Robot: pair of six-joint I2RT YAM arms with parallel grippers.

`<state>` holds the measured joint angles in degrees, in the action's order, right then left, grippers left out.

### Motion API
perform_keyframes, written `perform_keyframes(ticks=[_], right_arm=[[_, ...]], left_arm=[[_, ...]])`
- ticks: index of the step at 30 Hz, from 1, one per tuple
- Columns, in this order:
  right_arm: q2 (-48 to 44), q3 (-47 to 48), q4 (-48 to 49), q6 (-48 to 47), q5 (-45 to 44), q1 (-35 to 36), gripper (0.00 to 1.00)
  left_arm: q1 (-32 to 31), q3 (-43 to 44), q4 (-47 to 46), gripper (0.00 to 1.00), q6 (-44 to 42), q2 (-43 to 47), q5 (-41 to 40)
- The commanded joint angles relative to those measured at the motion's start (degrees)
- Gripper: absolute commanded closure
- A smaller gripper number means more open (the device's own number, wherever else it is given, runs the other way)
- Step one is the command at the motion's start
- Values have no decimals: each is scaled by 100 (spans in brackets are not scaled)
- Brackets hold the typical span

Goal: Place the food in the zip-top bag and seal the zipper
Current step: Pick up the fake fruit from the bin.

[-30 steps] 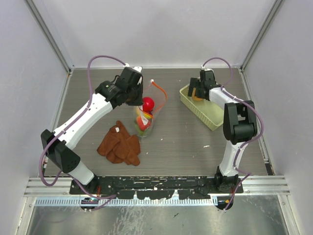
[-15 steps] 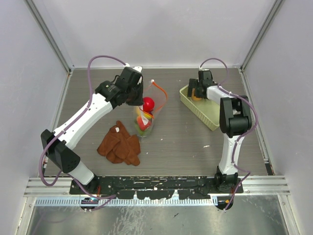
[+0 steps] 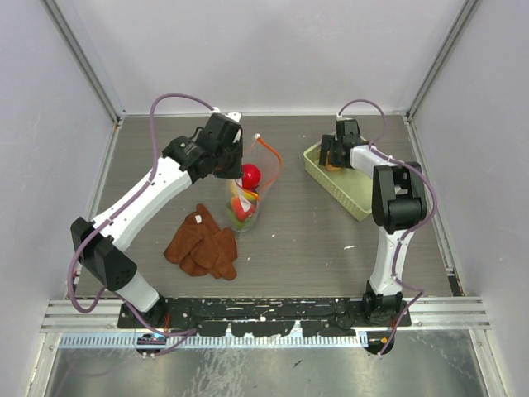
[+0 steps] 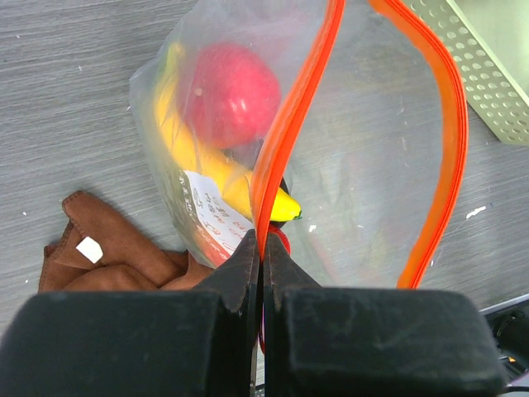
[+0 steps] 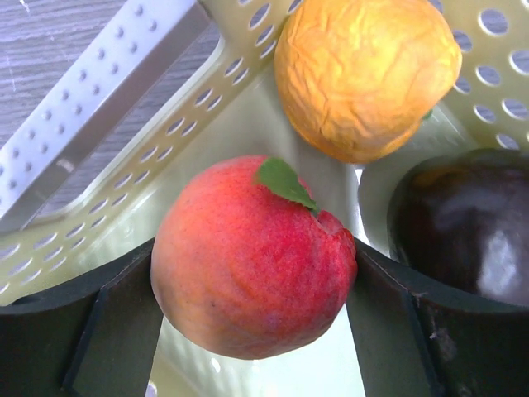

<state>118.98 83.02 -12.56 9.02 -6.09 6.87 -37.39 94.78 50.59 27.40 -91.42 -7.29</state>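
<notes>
Peach sits between the fingers of the right gripper, which are spread wide and touch it on both flanks, so it looks pinched where it lies, on the floor of the pale green basket at the far right of the table. Just beyond it in the same basket lie a wrinkled orange-yellow piece and, beside that, a dark purple piece; my guess is the peach was chosen as the easiest of the three to reach. The left gripper has its fingers pressed together on the near strip of the zipper, holding that lip up so the clear bag stands with its mouth gaping, ready to take more. Inside the bag, near the middle of the table, lie a red apple and a yellow banana. A white label with red print shows through the plastic, too small to read. A rust-brown cloth with a blank white tag lies just beside the bag.
</notes>
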Motion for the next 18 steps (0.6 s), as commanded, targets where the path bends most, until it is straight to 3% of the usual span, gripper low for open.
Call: perform_keyframes(ticks=[1,18], right_arm=[[-813,-78,-115,158,101,-29,33],[-2722,-727,-950,582,496,83,39]], left_arm=[[34,170,-273,100,-50,108,-80],[30,123,-307,100,-107,217,38]])
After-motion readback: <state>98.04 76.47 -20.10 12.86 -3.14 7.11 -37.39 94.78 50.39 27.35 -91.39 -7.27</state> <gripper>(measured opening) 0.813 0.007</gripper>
